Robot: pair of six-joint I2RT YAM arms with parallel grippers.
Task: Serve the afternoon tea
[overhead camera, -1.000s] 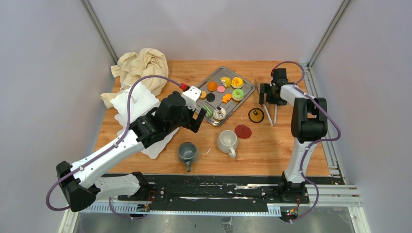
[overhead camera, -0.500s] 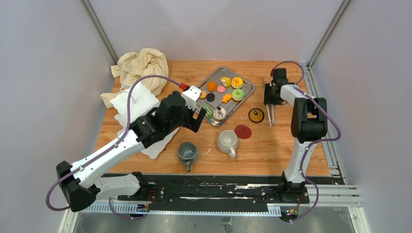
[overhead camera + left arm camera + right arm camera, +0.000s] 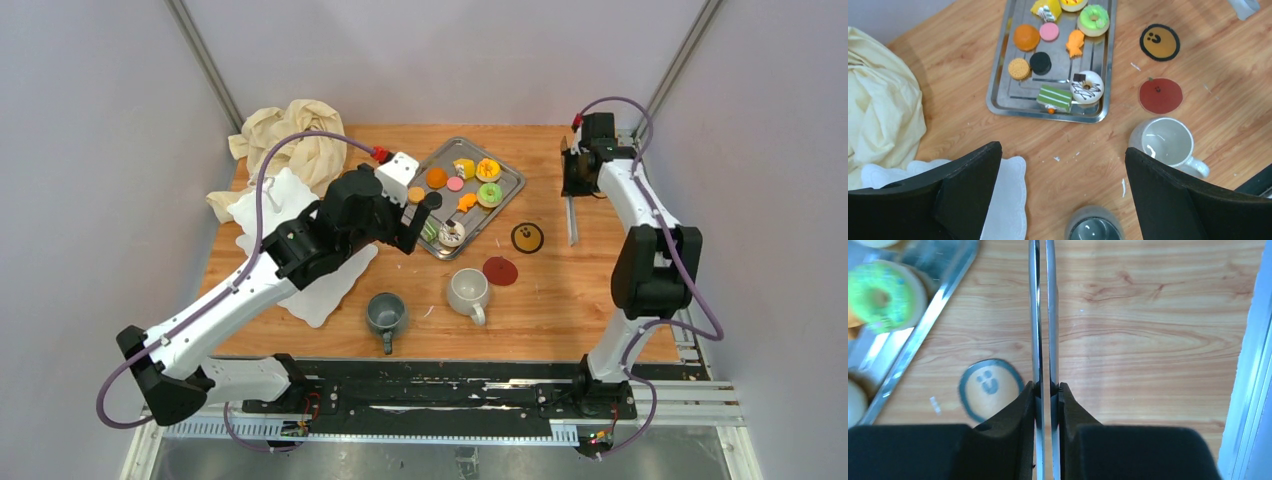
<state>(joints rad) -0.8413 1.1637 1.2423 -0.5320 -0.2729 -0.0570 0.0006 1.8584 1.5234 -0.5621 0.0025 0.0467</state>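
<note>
1. Clamps the right tool [image 3: 1044, 387] shut on a pair of metal tongs [image 3: 1034, 315], with the blades pressed almost together.
2. Points the tongs out over bare worktop [image 3: 1148, 340] at the far right, beside the yellow smiley coaster [image 3: 989, 385] and well apart from most of the pastries. Cannot tell whether the tips touch the wood.
3. Holds the left tool [image 3: 1063, 152] wide open and empty, above the worktop just short of the near rim of the steel tray [image 3: 998, 107].
4. Leaves every pastry in the tray: the green doughnut [image 3: 1093, 19] at the far right, the white iced doughnut [image 3: 1086, 87] and the striped green cake [image 3: 1055, 97] at the near rim, with orange, pink and yellow ones between.
5. Leaves the white mug [image 3: 1167, 142] upright near the tray's near right corner, beside the red coaster [image 3: 1160, 95], and the grey mug [image 3: 386, 312] closer to the arms. Sets neither on a coaster.
6. Shows white scalloped pieces [image 3: 270, 205] under the left arm, next to the beige cloth [image 3: 290, 135]. Cannot tell whether these are the tiers of a stand.
7. Reads as the step of taking up the tongs, with no pastry served yet.
8. Calls next for swinging the right arm left over the tray and easing the clamp so the blades spread. Probably means straddling the green doughnut, the nearest one, and squeezing gently enough not to crush it.
</note>
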